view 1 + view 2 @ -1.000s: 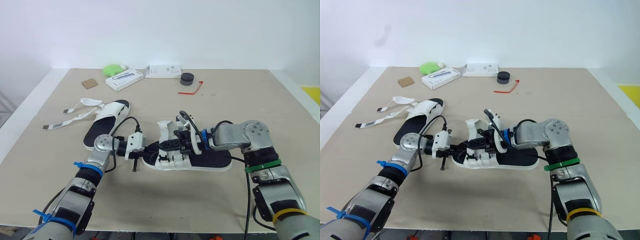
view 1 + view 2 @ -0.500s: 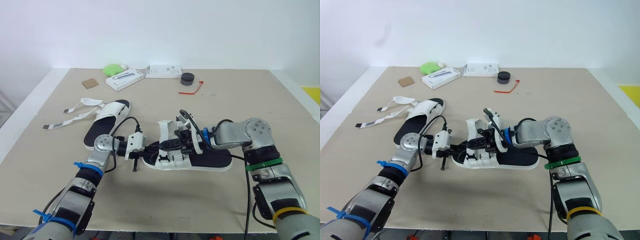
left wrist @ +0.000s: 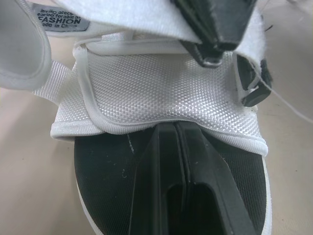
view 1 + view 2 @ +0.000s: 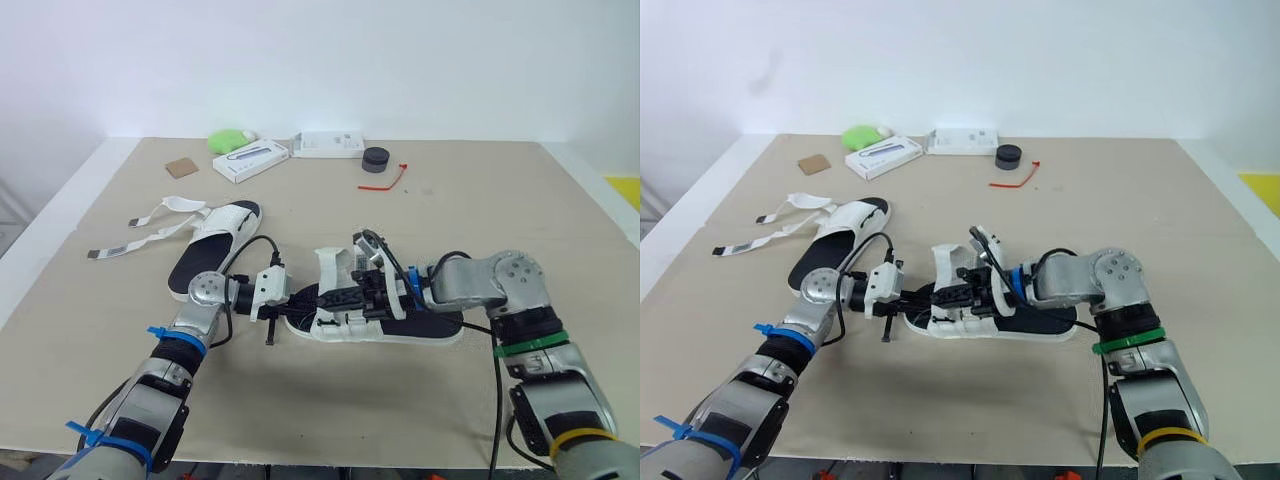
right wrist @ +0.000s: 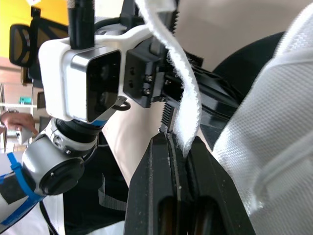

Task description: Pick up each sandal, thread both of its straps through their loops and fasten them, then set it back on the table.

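Right wrist view: right gripper [image 5: 180, 142] clamped on strap [image 5: 188, 105]. Left gripper [image 3: 176, 128] closed, tips against sandal [image 3: 161, 93] upper. Needs taut, straight feed, sandal pinned.

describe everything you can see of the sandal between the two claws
The sandal lies flat on the table, with its strap end toward the robot's left. It has a black footbed with a white rim, and white woven uppers with a small label reading FASHION. The left claw, shut, rests on the footbed with its tip against the front upper. The right claw is shut on a loose, fuzzy white strap raised above the sole.
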`<action>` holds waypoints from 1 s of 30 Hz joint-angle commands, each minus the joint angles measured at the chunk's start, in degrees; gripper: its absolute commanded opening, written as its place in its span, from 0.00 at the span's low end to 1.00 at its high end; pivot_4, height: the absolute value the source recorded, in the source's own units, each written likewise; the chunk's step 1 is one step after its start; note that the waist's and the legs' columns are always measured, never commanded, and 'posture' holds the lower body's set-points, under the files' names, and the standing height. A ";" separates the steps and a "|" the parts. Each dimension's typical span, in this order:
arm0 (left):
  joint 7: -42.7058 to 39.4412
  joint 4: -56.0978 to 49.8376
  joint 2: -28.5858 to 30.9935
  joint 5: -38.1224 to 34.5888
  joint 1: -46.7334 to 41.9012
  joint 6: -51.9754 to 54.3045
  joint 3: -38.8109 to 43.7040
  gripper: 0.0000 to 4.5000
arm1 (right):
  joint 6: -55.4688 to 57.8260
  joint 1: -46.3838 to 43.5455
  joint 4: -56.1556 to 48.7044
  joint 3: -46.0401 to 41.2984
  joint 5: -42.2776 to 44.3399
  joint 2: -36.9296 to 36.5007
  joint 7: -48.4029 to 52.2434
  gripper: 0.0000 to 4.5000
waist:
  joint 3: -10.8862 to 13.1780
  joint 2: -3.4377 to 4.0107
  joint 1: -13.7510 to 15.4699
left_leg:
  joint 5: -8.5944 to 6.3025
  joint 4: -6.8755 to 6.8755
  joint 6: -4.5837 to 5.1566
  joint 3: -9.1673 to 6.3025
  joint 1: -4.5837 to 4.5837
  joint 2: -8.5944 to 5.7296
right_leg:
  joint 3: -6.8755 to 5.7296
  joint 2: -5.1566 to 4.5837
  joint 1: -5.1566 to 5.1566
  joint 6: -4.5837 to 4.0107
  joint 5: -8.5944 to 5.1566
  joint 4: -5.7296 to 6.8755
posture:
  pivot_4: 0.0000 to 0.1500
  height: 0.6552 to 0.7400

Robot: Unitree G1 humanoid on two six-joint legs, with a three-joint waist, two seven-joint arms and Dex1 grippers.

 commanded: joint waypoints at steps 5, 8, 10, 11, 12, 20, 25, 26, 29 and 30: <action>0.09 7.06 1.20 7.24 5.90 3.98 -5.08 0.00 | -0.31 2.26 -3.08 5.11 -2.33 -4.49 -3.35 0.00 | -0.07 0.00 0.01 | -0.01 -0.04 0.01 -0.03 0.00 -0.04 | -0.08 -0.10 0.01 -0.03 -0.09 -0.01 | 1.00 1.00; -0.08 7.08 1.21 7.33 5.83 3.94 -5.14 0.00 | 0.24 0.28 -6.37 5.17 -9.59 -3.96 -0.52 0.00 | -0.13 0.09 0.04 | -0.08 -0.05 0.12 -0.03 -0.02 -0.09 | -0.09 -0.12 0.03 -0.03 -0.17 -0.01 | 1.00 1.00; -0.18 7.07 1.18 7.31 5.79 3.92 -5.12 0.00 | 0.48 -0.36 -7.38 5.00 -11.70 -3.48 1.48 0.00 | -0.18 0.15 0.07 | -0.11 -0.05 0.18 -0.08 -0.02 -0.12 | -0.13 -0.10 0.04 -0.04 -0.23 -0.01 | 1.00 1.00; -0.17 7.11 1.12 7.31 5.71 3.94 -5.11 0.00 | 0.55 -0.49 -7.51 4.76 -12.10 -3.30 2.45 0.00 | -0.19 0.14 0.09 | -0.12 -0.05 0.18 -0.12 -0.02 -0.11 | -0.19 -0.09 0.05 -0.06 -0.24 -0.01 | 1.00 1.00; -0.14 7.15 1.08 7.29 5.64 3.95 -5.09 0.00 | 0.85 -0.60 -7.84 4.54 -12.82 -3.25 3.68 0.00 | -0.20 0.14 0.10 | -0.12 -0.05 0.18 -0.15 -0.02 -0.11 | -0.22 -0.08 0.06 -0.07 -0.24 -0.01 | 1.00 1.00; 0.19 7.57 1.04 7.26 5.23 3.92 -4.85 0.00 | 2.38 -0.04 -19.13 2.61 -20.57 -4.13 20.75 0.00 | -0.17 0.15 0.39 | -0.12 -0.08 0.18 -0.25 -0.05 -0.09 | -0.30 -0.10 0.06 -0.08 -0.30 0.00 | 1.00 1.00; 0.24 7.83 0.91 7.28 5.02 3.86 -4.84 0.00 | 0.36 0.19 -26.86 6.81 -34.27 -5.87 30.09 0.00 | -0.12 0.14 0.58 | -0.13 -0.10 0.16 -0.26 -0.06 -0.10 | -0.33 -0.10 0.02 -0.09 -0.31 -0.01 | 1.00 1.00; 0.23 7.84 0.89 7.29 5.00 3.84 -4.84 0.00 | -0.95 0.24 -28.42 8.65 -38.37 -6.84 32.42 0.00 | -0.12 0.14 0.62 | -0.13 -0.10 0.16 -0.26 -0.06 -0.10 | -0.33 -0.10 0.01 -0.09 -0.31 0.00 | 1.00 1.00; 0.13 7.70 0.91 7.30 5.05 3.83 -4.88 0.00 | -5.96 -0.22 -27.78 13.07 -49.87 -8.17 36.30 0.00 | -0.11 0.08 0.64 | -0.15 -0.11 0.13 -0.29 -0.06 -0.11 | -0.39 -0.11 0.01 -0.09 -0.34 -0.01 | 1.00 1.00; 0.12 7.68 0.92 7.32 5.07 3.82 -4.91 0.00 | -6.83 -0.32 -27.42 13.50 -51.82 -8.19 37.95 0.00 | -0.09 0.05 0.64 | -0.15 -0.10 0.12 -0.31 -0.05 -0.10 | -0.42 -0.11 0.00 -0.10 -0.34 -0.01 | 1.00 1.00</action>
